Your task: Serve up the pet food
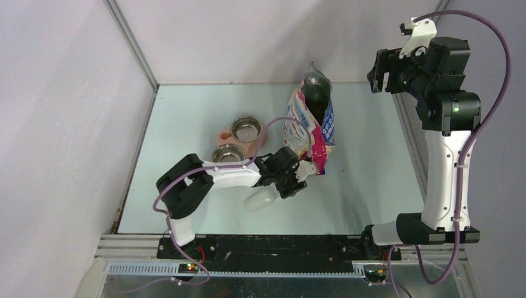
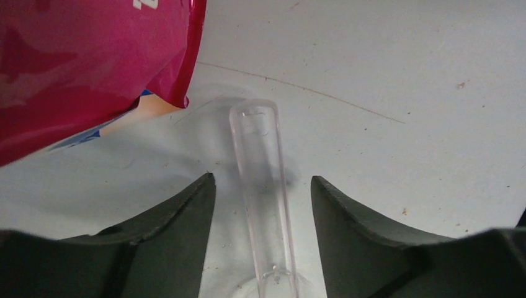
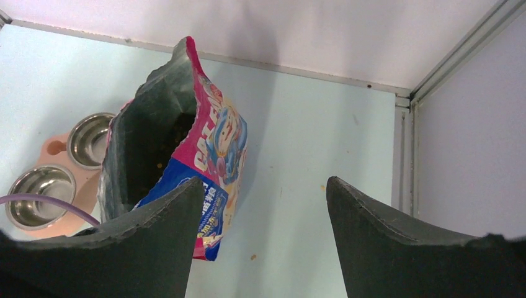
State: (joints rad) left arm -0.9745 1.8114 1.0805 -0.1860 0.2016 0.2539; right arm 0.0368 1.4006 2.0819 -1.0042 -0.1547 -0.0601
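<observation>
Tabletop (image 1: 372, 186) is seen beneath the scoop (image 2: 254, 124) — its handle straddled by the left gripper (image 2: 262, 180), jaws apart, unclamped. Pickup step is judged underway; closure is required next.

I found the light even and fairly bright from overhead, throwing only soft shadows across the tabletop (image 1: 372, 155); in my left wrist view the near bag (image 2: 80, 62) was blurred, its foil faintly glaring
</observation>
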